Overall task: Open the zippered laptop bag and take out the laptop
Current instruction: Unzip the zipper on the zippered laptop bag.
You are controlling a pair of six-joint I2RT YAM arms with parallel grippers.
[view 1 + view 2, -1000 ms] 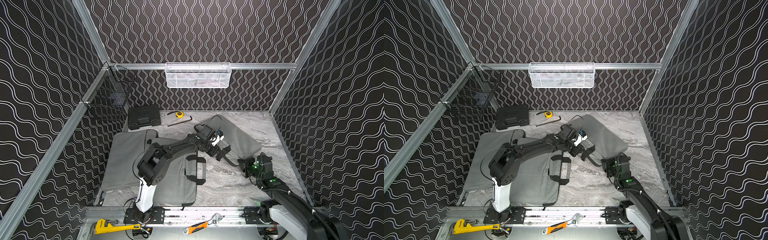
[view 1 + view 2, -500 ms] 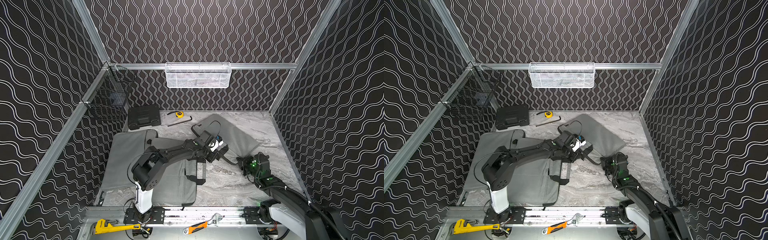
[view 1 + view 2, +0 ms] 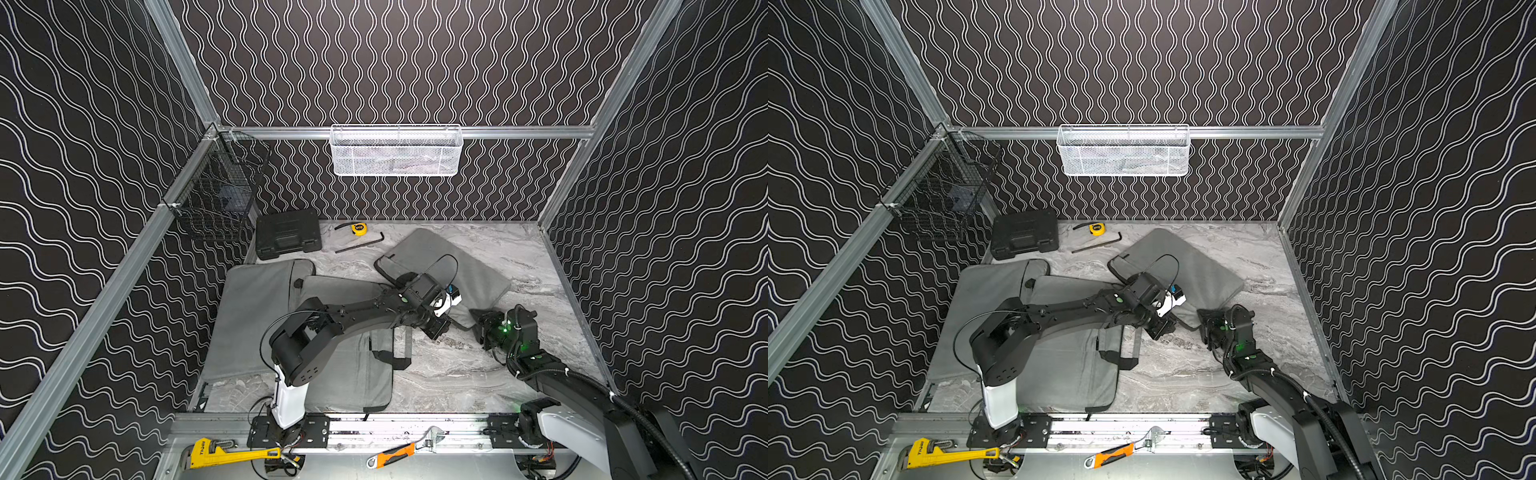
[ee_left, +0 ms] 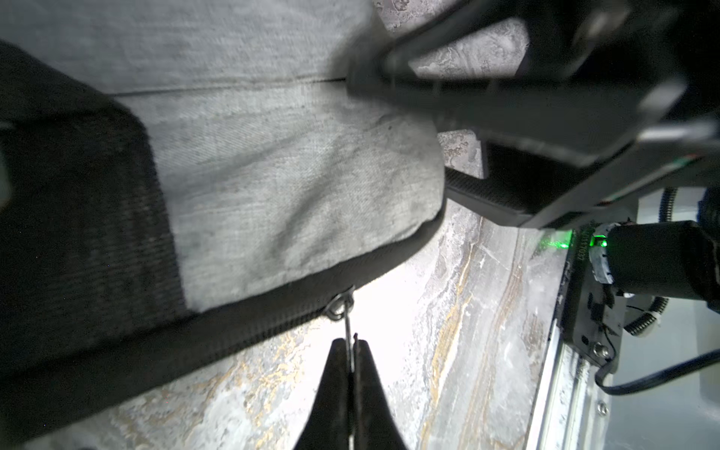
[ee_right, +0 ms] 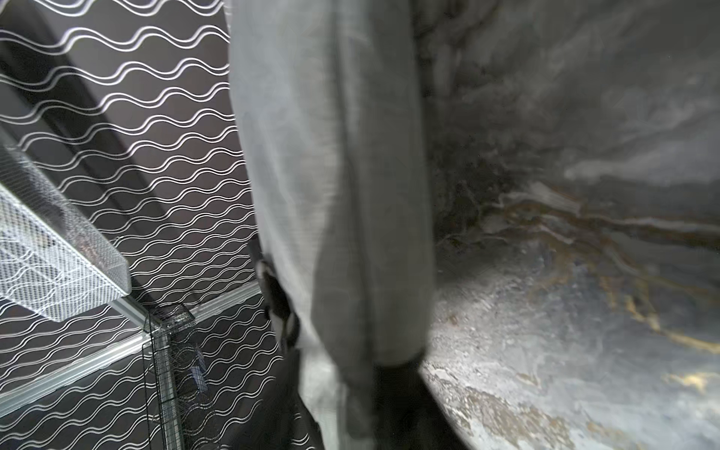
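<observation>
On the marble tabletop just past the front rail, where a yellow pipe wrench (image 3: pixel 224 455) and an orange-handled wrench (image 3: pixel 399 449) lie, the task's weak point is an unanchored bag. The right gripper (image 3: pixel 482 326) sits at the near corner of the grey laptop bag (image 3: pixel 440 257). In the left wrist view its fingers stand apart, with bare table showing between them and no clear clamp on the fabric. If the zip is tugged now, the whole bag would likely slide across the smooth surface instead of letting the slider run.

Just beyond, the left gripper (image 4: pixel 352 343) is pressed together on the thin metal zipper pull (image 4: pixel 348 325), pinching only its far end at the fingertips. A tug off the line of the black zipper band (image 4: pixel 233 323) could tear the pull free. The rounded corner close by is where a slider is most likely to bind.

The slider sits on the bag's edge, a short way ahead of the left fingertips, and the pull bridges the gap between them. The bag lies flat beyond both grippers, angled toward the back left of the table. It lies apart from the larger grey bag (image 3: pixel 345 365) under the left arm. No laptop is visible, and it is presumably inside. How much of the zip is undone cannot be told.

Farther back, a black tool case (image 3: pixel 289 235), a yellow tape measure (image 3: pixel 358 227) and a hex key (image 3: pixel 361 245) sit well clear of the work.
</observation>
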